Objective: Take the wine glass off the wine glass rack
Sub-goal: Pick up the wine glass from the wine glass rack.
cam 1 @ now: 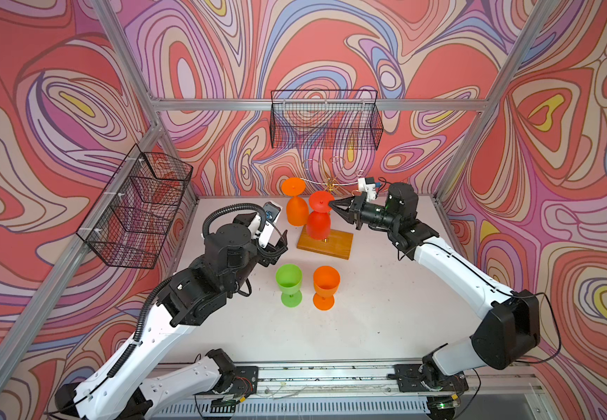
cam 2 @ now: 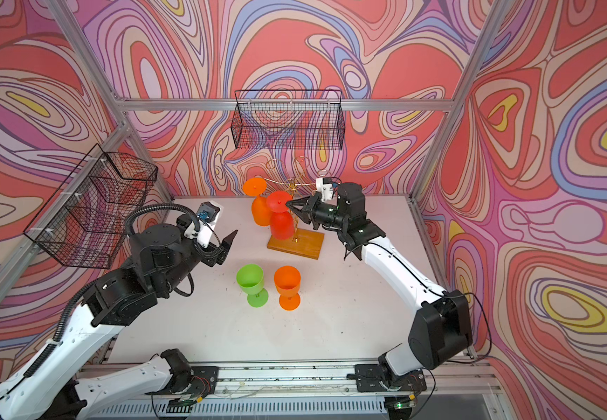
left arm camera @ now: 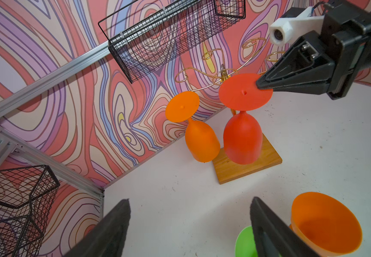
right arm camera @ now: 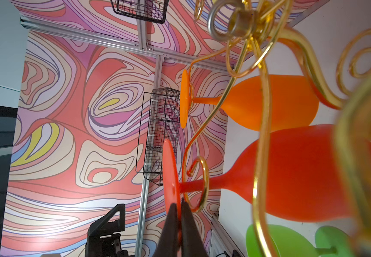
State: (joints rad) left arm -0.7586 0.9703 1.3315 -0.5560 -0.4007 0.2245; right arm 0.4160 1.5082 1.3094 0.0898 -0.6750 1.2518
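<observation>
Right gripper (left arm camera: 259, 85) pinches tight on the red wine glass (left arm camera: 242, 142) by its foot, three o'clock side (to slide it off the rack (left arm camera: 250, 168)).

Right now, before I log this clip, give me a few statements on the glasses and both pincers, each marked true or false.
1. The right pincer is shut on the foot rim of the red wine glass. True.
2. The left pincer holds the green glass. False: it is open and empty; the green glass stands on the table.
3. The red wine glass and the hanging orange glass both hang upside down on the wine glass rack. True.
4. The orange glass on the table lies on its side. False: it stands upright beside the green glass.
</observation>
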